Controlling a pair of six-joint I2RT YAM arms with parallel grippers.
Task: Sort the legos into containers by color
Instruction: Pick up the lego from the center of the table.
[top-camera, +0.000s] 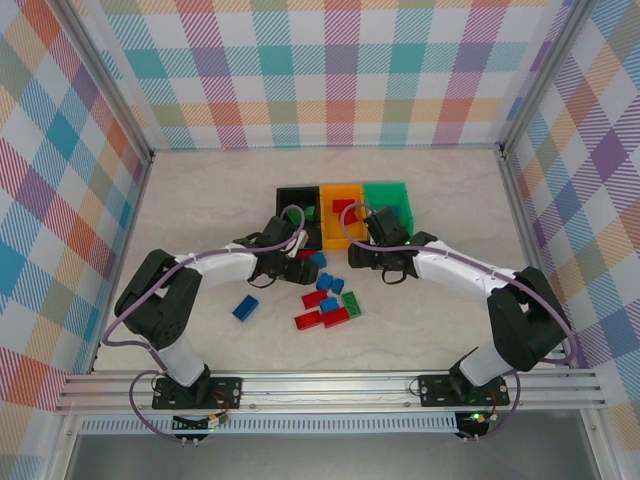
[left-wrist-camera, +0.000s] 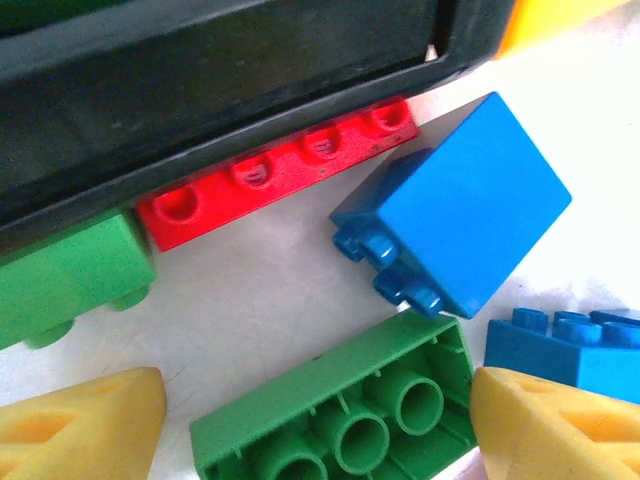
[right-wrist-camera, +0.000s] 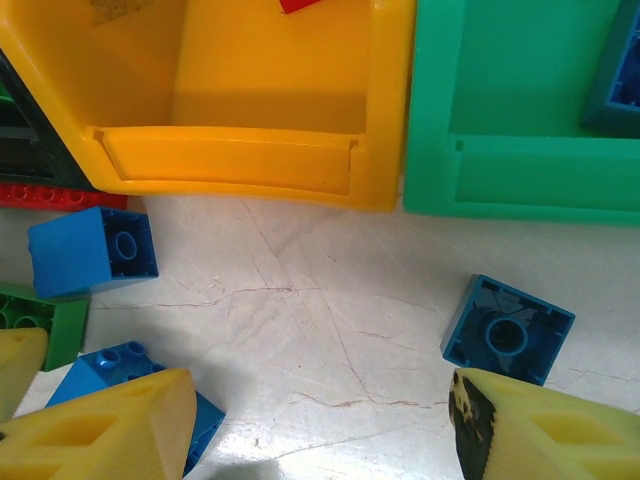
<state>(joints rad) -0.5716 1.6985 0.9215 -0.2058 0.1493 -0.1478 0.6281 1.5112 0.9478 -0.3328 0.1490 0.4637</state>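
Note:
The black (top-camera: 290, 192), orange (top-camera: 342, 190) and green (top-camera: 385, 187) containers stand joined in a row at mid-table. My left gripper (left-wrist-camera: 315, 430) is open, low over an upside-down green lego (left-wrist-camera: 340, 420) that lies between its yellow fingers (left-wrist-camera: 85, 425). A long red lego (left-wrist-camera: 280, 175) lies against the black bin's wall, and a tilted blue lego (left-wrist-camera: 460, 215) sits beside it. My right gripper (right-wrist-camera: 320, 430) is open over bare table in front of the orange (right-wrist-camera: 250, 100) and green (right-wrist-camera: 520, 120) bins. A blue lego (right-wrist-camera: 508, 330) lies just past its right fingertip.
A loose pile of red, blue and green bricks (top-camera: 330, 300) lies between the two arms. One blue brick (top-camera: 245, 307) sits apart to the left. Red pieces lie in the orange bin, two green ones in the black, a blue one (right-wrist-camera: 620, 80) in the green.

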